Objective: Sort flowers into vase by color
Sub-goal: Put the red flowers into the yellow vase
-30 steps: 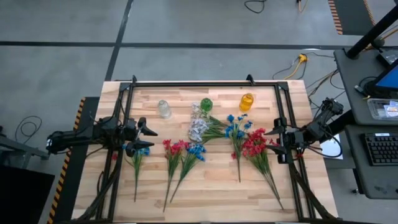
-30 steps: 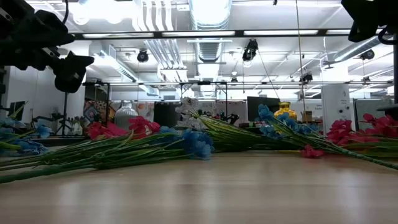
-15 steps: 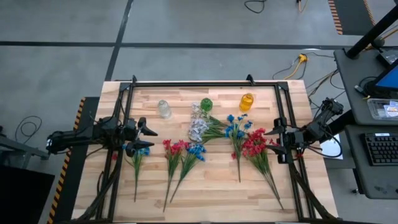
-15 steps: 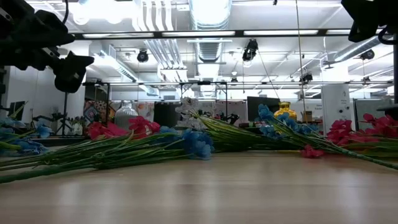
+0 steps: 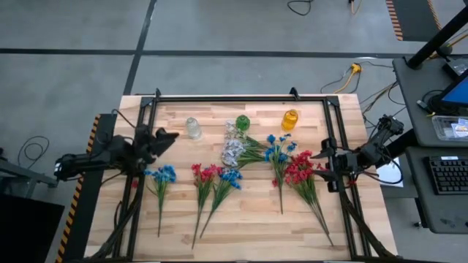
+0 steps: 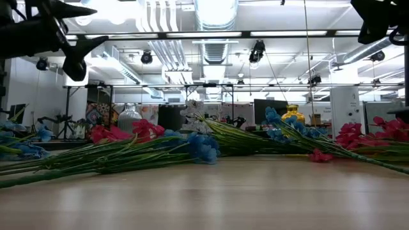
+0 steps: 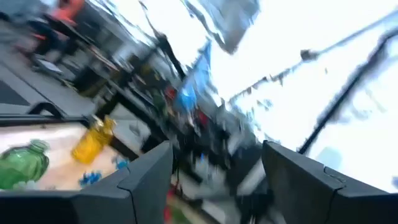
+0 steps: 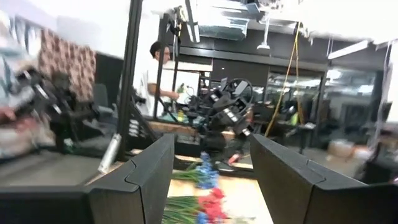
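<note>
Several flower sprays lie flat on the wooden table. From the left edge they are a blue spray (image 5: 162, 175), a red one (image 5: 205, 175), a blue one (image 5: 230, 177), a white one (image 5: 234, 150), a blue one (image 5: 276, 150) and a red one (image 5: 300, 172). My left gripper (image 5: 170, 136) hangs open in the air, past the far side of the leftmost blue blossoms, with nothing between its fingers (image 7: 146, 180). My right gripper (image 5: 322, 164) waits open at the table's right side, beside the red spray.
Three vases stand in a row near the far edge: a clear one (image 5: 192, 128), a green one (image 5: 242, 123) and a yellow one (image 5: 290, 119). A black frame (image 5: 219, 97) borders the table. Bare wood lies along the near edge (image 5: 248, 234). A person (image 8: 155, 74) stands beyond the table.
My left gripper has risen and drawn back toward the far left, away from the leftmost blue blossoms, tipping its fingers upward. It stays open and its wrist view is blurred by the motion. The flowers have not moved.
</note>
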